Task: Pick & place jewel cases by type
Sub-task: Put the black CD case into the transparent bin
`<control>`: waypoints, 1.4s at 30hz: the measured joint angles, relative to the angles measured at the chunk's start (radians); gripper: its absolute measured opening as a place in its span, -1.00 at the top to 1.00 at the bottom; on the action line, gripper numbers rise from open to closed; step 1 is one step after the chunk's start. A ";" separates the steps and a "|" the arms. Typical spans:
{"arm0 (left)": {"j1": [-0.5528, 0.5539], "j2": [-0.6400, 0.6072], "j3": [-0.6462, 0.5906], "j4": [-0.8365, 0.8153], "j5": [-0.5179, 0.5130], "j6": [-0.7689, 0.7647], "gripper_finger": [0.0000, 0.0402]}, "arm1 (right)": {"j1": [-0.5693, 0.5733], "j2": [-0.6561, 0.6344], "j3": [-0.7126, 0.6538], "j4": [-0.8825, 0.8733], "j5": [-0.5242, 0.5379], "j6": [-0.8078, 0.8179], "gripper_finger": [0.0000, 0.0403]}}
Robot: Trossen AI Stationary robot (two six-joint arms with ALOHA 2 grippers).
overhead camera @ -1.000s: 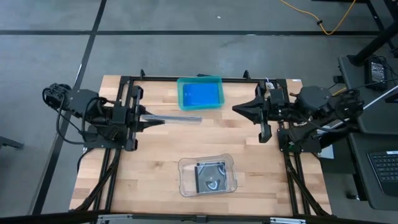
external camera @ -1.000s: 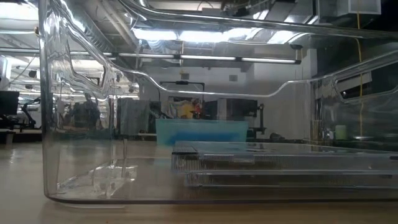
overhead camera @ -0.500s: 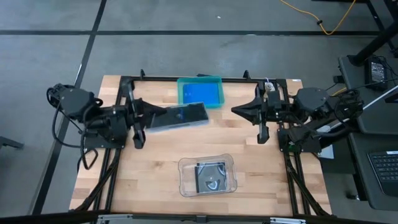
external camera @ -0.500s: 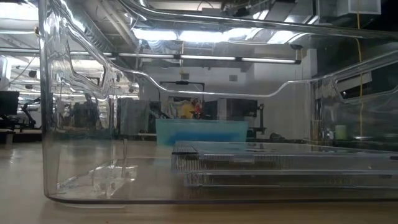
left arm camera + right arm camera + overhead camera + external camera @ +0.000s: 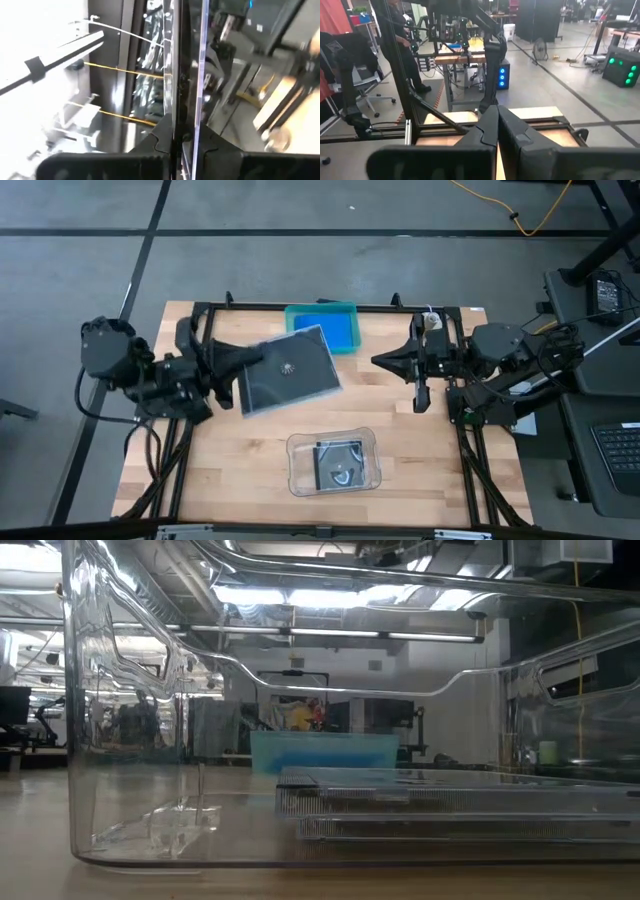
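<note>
Left tool (image 5: 236,366) clamps one grey case (image 5: 288,369) — clear tray (image 5: 299,478) holds two.

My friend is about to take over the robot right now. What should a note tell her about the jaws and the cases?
Left gripper: jaws shut on a dark grey jewel case with no disc, held above the table, between the two trays.
Right gripper: jaws shut, holding nothing, waiting at the right side.
Teal tray at the back: blue cases inside; how many cannot be told.
Clear tray at the front: dark grey cases stacked in it, seemingly two in the low view.
Done: no loose cases lie on the table.
Left: probably set the held case in the clear tray.
</note>
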 joint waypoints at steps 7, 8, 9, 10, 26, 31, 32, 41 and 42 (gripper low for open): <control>-0.054 0.047 0.000 0.003 -0.072 0.229 0.94 | 0.000 0.000 0.000 -0.042 0.000 0.040 0.96; -0.059 0.051 0.000 0.003 -0.072 0.234 0.94 | 0.000 0.000 0.000 -0.044 0.000 0.047 0.96; -0.066 0.056 0.000 0.003 -0.073 0.240 0.94 | 0.000 0.000 0.000 -0.044 0.000 0.048 0.96; -0.073 0.062 0.000 0.004 -0.073 0.243 0.94 | 0.000 0.000 0.000 -0.044 0.000 0.049 0.96; -0.116 0.078 0.000 0.152 -0.073 0.029 0.94 | 0.000 0.000 0.000 -0.048 0.001 0.049 0.96; -0.115 0.070 0.000 0.160 -0.073 -0.201 0.94 | 0.000 0.000 0.000 -0.069 0.001 0.043 0.96; -0.114 0.067 0.000 0.159 -0.073 -0.256 0.94 | 0.000 0.000 0.000 -0.076 0.001 0.034 0.96; -0.114 0.026 0.000 0.136 -0.073 -0.765 0.94 | 0.000 0.000 0.000 -0.116 0.004 -0.013 0.96; -0.114 0.021 0.000 0.125 -0.073 -0.820 0.94 | 0.000 0.000 0.000 -0.116 0.004 -0.025 0.96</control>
